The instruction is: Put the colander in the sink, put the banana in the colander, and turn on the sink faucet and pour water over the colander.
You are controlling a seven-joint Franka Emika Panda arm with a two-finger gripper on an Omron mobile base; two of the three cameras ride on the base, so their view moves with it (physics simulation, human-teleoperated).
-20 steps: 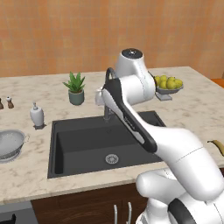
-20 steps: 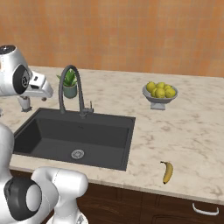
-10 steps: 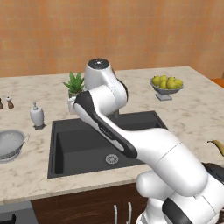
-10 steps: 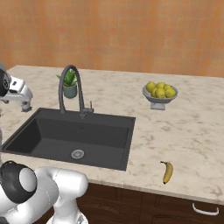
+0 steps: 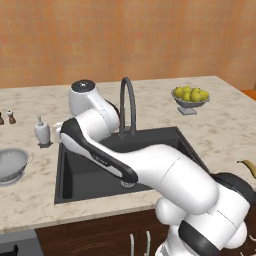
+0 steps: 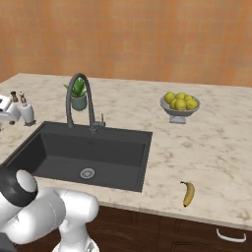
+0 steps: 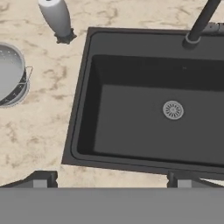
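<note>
**Reaching for the colander beside the sink**

The sink [image 5: 125,165] is the landmark here. The colander [image 5: 12,165] stands on the marble counter [image 6: 206,147] to the left of the sink, well apart from its rim, and nothing is in it. In the hand view it appears at the left edge, cut by the frame, with one small wire handle turned toward the sink. The gripper [image 7: 111,178] hangs above the near left corner of the sink, its jaws wide apart and holding nothing. The soap dispenser [image 5: 42,131] stands at the far left corner of the sink, between the colander and the faucet [image 5: 127,105]. The banana [image 6: 188,193] lies on the counter right of the sink, near the front edge; the fruit bowl [image 6: 180,105] is behind it.

The step in hand is, I think, to grasp the colander. To do it well, the hand should travel further left from the sink until the colander's rim is between the fingers. It should come down on the wall near the handle, stay away from the dispenser, and close only when one finger is inside the bowl.
</note>
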